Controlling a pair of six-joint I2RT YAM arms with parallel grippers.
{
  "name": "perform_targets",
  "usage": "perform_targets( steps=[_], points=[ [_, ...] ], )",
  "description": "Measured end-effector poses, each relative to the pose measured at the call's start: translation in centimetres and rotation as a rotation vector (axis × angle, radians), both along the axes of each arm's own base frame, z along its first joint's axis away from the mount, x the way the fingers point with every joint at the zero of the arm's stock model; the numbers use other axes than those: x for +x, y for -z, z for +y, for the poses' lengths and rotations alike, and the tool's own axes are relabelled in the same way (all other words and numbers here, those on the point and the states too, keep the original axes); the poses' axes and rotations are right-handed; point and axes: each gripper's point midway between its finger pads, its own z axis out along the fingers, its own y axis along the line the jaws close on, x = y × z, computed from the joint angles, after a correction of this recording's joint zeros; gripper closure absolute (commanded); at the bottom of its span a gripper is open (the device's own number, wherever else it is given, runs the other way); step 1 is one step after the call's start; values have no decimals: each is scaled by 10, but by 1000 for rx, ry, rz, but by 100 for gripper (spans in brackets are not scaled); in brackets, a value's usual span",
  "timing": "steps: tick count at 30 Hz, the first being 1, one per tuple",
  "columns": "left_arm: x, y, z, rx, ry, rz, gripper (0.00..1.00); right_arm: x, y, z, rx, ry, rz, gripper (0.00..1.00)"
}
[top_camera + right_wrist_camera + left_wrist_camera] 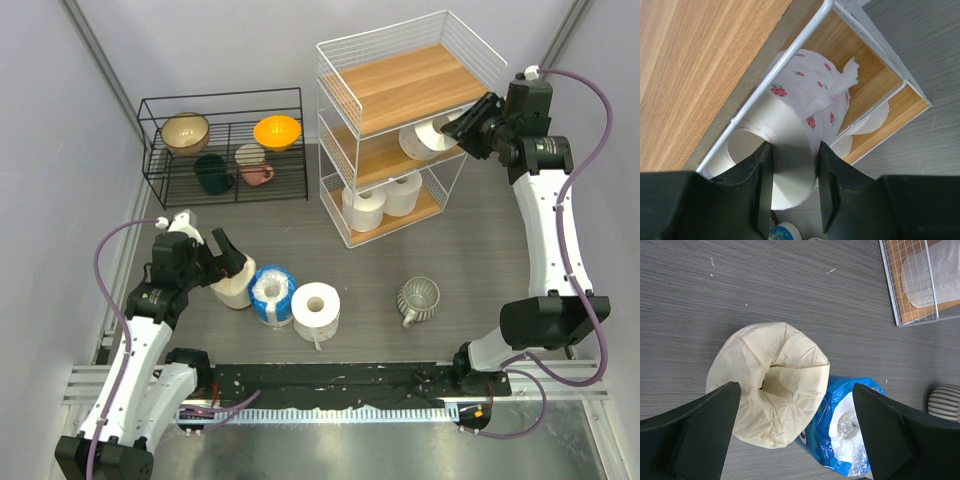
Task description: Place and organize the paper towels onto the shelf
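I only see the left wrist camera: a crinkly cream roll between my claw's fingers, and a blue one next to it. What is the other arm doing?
Observer: The right claw is pinching the wall of a flowery paper towel roll at the middle level of the shelf.
Operator: Are any rolls on the shelf yet?
Observer: Yes. A white roll and a second white roll stand side by side on the bottom board.
Operator: Is there another roll near me that I can't see?
Observer: One. A plain white roll stands upright just beside the blue-wrapped roll, on the side away from your cream one.
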Motion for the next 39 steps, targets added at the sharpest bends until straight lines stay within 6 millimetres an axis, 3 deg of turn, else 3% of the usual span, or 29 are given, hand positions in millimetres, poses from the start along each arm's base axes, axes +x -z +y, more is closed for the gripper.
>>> perform_targets(
  steps=[11, 17, 23, 39],
  points=[
    [0, 1, 0, 0, 1, 1, 0, 10, 4, 5, 41, -4, -30, 65],
    [0, 1, 0, 0, 1, 1, 0, 11, 4, 6, 45, -9, -35, 50],
    [0, 0, 0, 0, 1, 1, 0, 11, 5, 6, 46, -13, -43, 42],
    [0, 0, 0, 0, 1, 1, 0, -3, -8, 10, 59, -31, -136, 39]
  ],
)
